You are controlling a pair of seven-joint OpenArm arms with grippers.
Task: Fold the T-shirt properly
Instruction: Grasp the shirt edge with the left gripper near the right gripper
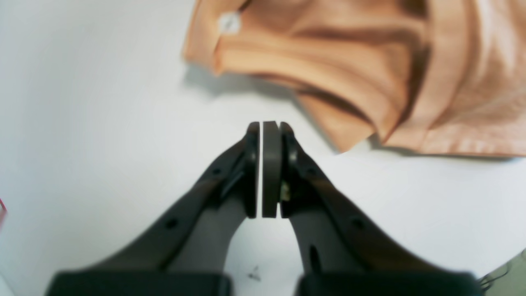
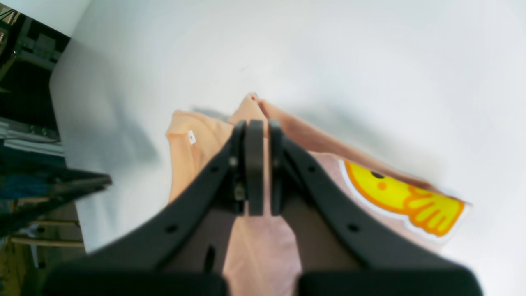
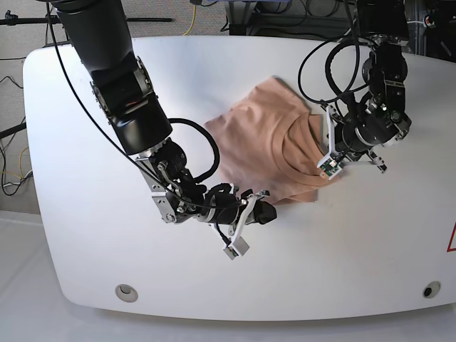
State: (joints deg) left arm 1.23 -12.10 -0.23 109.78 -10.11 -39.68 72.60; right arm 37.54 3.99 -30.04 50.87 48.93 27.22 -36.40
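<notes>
The salmon-pink T-shirt (image 3: pixel 256 135) lies bunched and wrinkled on the middle of the white table. My right gripper (image 2: pixel 257 123) is shut above the T-shirt (image 2: pixel 187 164) with nothing in it, and pink cloth shows below its fingers. A yellow-orange print (image 2: pixel 404 199) shows to the right of them. In the base view this right gripper (image 3: pixel 267 212) sits at the shirt's near edge. My left gripper (image 1: pixel 270 123) is shut with nothing in it. It hangs over bare table just short of the T-shirt (image 1: pixel 349 61), near the collar tag (image 1: pixel 229 22).
The white table (image 3: pixel 92 214) has rounded edges. My left arm (image 3: pixel 367 128) stands at the shirt's right side. Cables hang behind the far edge. Dark shelving (image 2: pixel 24 82) lies beyond the table's edge in the right wrist view.
</notes>
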